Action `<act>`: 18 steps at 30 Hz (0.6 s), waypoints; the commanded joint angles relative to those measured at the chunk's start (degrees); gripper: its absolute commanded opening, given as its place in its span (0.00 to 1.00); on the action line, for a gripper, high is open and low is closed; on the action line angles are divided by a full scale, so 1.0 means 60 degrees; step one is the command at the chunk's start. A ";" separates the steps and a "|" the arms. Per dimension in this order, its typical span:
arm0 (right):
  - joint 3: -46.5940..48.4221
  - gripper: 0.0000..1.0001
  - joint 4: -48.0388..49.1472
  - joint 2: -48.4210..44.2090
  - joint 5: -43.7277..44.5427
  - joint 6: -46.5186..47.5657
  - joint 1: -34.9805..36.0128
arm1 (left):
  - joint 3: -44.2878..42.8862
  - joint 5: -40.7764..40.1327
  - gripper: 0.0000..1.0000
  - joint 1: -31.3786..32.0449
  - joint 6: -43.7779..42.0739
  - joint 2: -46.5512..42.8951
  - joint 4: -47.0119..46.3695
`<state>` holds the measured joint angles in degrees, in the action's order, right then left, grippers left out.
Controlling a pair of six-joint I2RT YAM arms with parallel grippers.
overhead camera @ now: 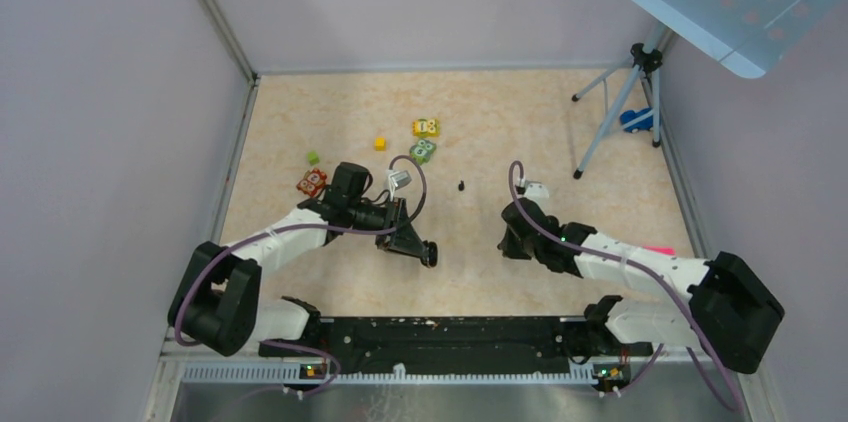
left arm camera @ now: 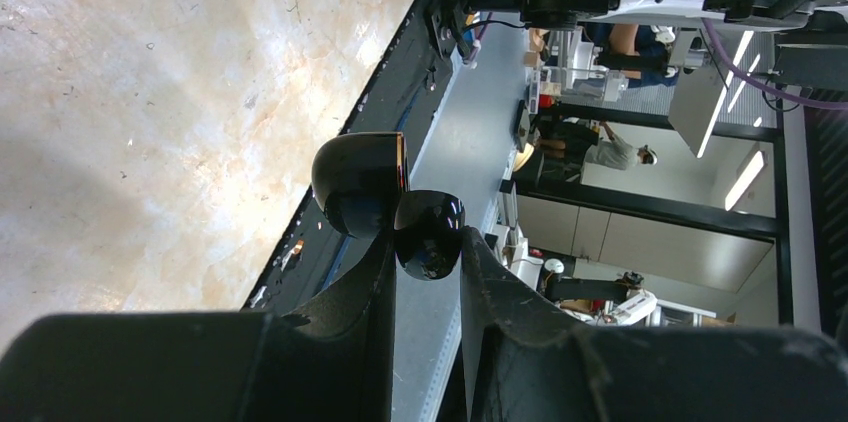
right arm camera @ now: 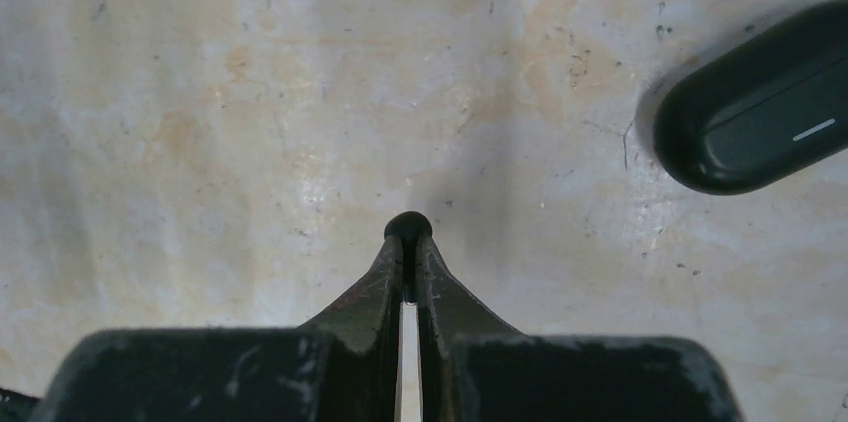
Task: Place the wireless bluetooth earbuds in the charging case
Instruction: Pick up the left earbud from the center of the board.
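My left gripper [overhead camera: 428,253] [left arm camera: 428,254] hangs above the table's near middle, shut on the charging case [left arm camera: 430,234], a glossy black shell. The case's lid [left arm camera: 358,182] stands open beside the left finger. My right gripper [overhead camera: 508,242] [right arm camera: 408,238] is low over the table right of centre. It is shut, and a tiny black earbud [right arm camera: 408,224] is pinched at its very tips. A second black earbud [overhead camera: 461,185] lies alone on the table further back, between the two arms.
The charging case in my left gripper is a dark oblong pill-shaped thing [right arm camera: 758,102] with a white line. Coloured toy blocks [overhead camera: 426,127] [overhead camera: 312,182] lie scattered at the back left. A tripod [overhead camera: 618,102] stands at the back right. A black rail [overhead camera: 440,332] runs along the near edge.
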<state>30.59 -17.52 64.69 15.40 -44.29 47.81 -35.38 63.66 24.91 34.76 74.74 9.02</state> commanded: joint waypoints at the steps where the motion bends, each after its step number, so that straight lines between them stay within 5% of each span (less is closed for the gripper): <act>1: 0.0102 0.00 0.0223 0.0538 0.0793 -0.0901 -0.0013 | -0.0291 0.0383 0.00 0.0025 -0.0167 0.0036 -0.0230; 3: 0.0275 0.00 0.0203 0.0763 0.0695 -0.0923 0.0020 | -0.0309 0.0317 0.00 0.0023 -0.0273 -0.0057 -0.0078; 6: 0.0284 0.30 0.0527 0.0842 0.0168 -0.0880 0.0052 | -0.0265 0.0286 0.00 0.0029 -0.0286 -0.0086 -0.0067; 7: 0.0227 0.33 0.0698 0.0831 -0.0016 -0.0876 0.0052 | -0.0269 0.0296 0.00 0.0032 -0.0286 -0.0059 -0.0080; 18: 0.0092 0.26 0.0901 0.0733 -0.0517 -0.0704 0.0086 | -0.0300 0.0428 0.00 0.0024 -0.0308 0.0117 -0.0166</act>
<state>30.33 -14.09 69.91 13.56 -48.66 47.88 -35.38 64.47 24.91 34.30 74.94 9.17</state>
